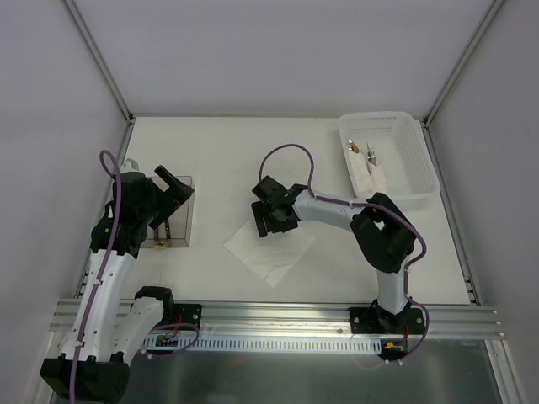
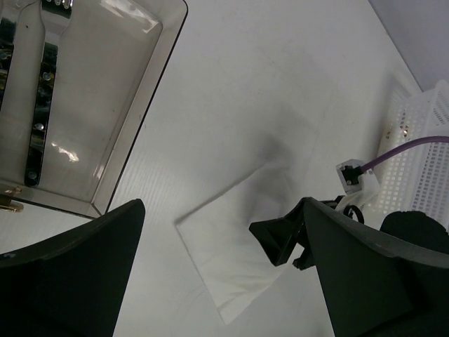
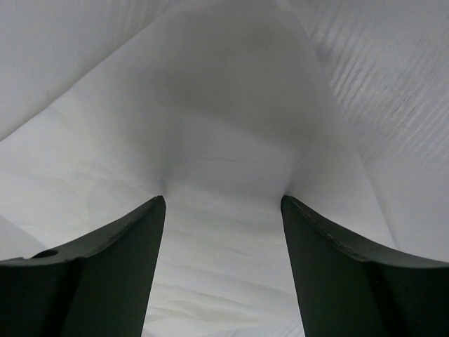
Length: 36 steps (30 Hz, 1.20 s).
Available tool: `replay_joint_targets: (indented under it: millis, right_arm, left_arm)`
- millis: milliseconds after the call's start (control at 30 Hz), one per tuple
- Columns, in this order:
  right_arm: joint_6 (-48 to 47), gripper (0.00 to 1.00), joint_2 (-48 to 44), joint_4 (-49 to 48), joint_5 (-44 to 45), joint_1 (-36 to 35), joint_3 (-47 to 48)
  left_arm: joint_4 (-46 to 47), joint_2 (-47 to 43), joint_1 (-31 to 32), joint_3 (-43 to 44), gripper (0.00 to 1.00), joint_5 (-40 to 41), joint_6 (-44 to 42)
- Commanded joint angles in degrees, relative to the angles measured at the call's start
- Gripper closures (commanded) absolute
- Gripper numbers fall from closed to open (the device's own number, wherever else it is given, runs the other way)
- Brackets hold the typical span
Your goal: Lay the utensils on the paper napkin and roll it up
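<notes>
Both spread: right fingers (image 3: 105, 281) on paper napkin (image 3: 224, 133); left fingers (image 2: 70, 274) aloft, their camera showing fork (image 2: 38, 112) in box (image 2: 140, 119).

Napkin (image 1: 269, 244) plain white, a touch brighter than the off-white table (image 1: 227, 151), with soft grey shadow on it. Basket (image 1: 413, 164) white with a lattice of small holes; box (image 1: 178, 220) clear with a smoky grey tint; cutlery (image 2: 36, 112) shiny silver with black handles in the box. Left arm (image 1: 105, 286) and right arm (image 1: 324, 208) have white shells with black joints, fingers (image 3: 98, 281) matte black, cables (image 1: 286, 146) purple, rail (image 1: 278, 318) brushed silver, walls (image 1: 253, 50) plain pale grey.
</notes>
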State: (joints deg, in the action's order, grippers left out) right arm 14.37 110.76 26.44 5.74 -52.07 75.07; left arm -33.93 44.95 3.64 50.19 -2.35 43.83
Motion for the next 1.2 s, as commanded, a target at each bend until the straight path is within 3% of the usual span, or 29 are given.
replay_joint_targets:
  millis: [0,300,767,1000,1033,1067,1167]
  right_arm:
    - [-1.1,0.29,4.02,-0.33,1.47,3.72,2.7]
    - [-3.47,0.29,8.94,-0.42,-1.08,8.13,9.57]
    - [-6.37,0.26,6.15,1.6,-4.06,8.39,14.67]
    - [-4.35,0.15,-3.16,2.56,-10.74,8.22,16.33]
    - [-4.61,0.12,-4.05,2.74,-11.62,8.3,16.95]
    - [-5.05,0.03,-5.1,3.0,-13.19,8.3,18.26]
    - [-9.7,0.01,-9.15,3.27,-16.54,9.18,19.06]
  left_arm:
    - [-0.78,0.66,-0.56,0.08,0.01,1.38,0.29]
    - [-0.7,1.72,-0.56,-0.19,0.01,1.65,-0.59]
    - [-0.7,2.51,-0.56,0.6,0.01,0.42,-2.09]
    - [-1.05,4.17,-0.65,2.45,0.01,0.68,-5.42]
    - [-1.31,4.79,-0.74,2.97,0.01,0.51,-6.12]
    - [-1.49,5.32,-0.91,4.28,0.01,0.16,-7.0]
    - [-5.08,10.49,-1.79,9.63,0.01,0.84,-10.43]
